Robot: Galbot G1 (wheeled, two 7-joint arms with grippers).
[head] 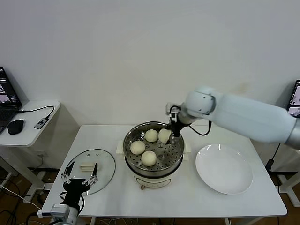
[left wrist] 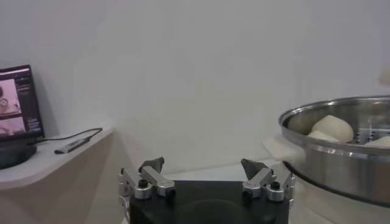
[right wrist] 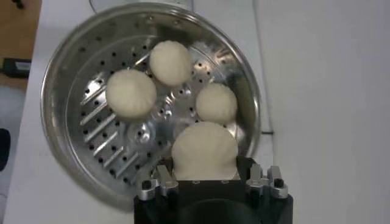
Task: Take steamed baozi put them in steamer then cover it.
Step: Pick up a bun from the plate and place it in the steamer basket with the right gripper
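The steamer [head: 129, 142] stands mid-table, a shiny steel pot with a perforated tray [right wrist: 103, 140] on a cream base. Three steamed baozi lie on the tray [head: 151, 135] [head: 137, 147] [head: 149, 158]. My right gripper [head: 169, 136] reaches in over the far right rim, shut on another baozi [right wrist: 204, 151] that sits low over the tray; whether it touches the tray I cannot tell. The clear glass lid [head: 105, 161] lies flat on the table left of the steamer. My left gripper [left wrist: 203, 163] hangs open and empty at the lid's near edge [head: 80, 172].
An empty white plate [head: 224, 168] lies right of the steamer. A side table [head: 33, 133] at the far left carries a laptop [head: 7, 101] and a mouse [head: 15, 125]. The table's front edge runs close below the lid and plate.
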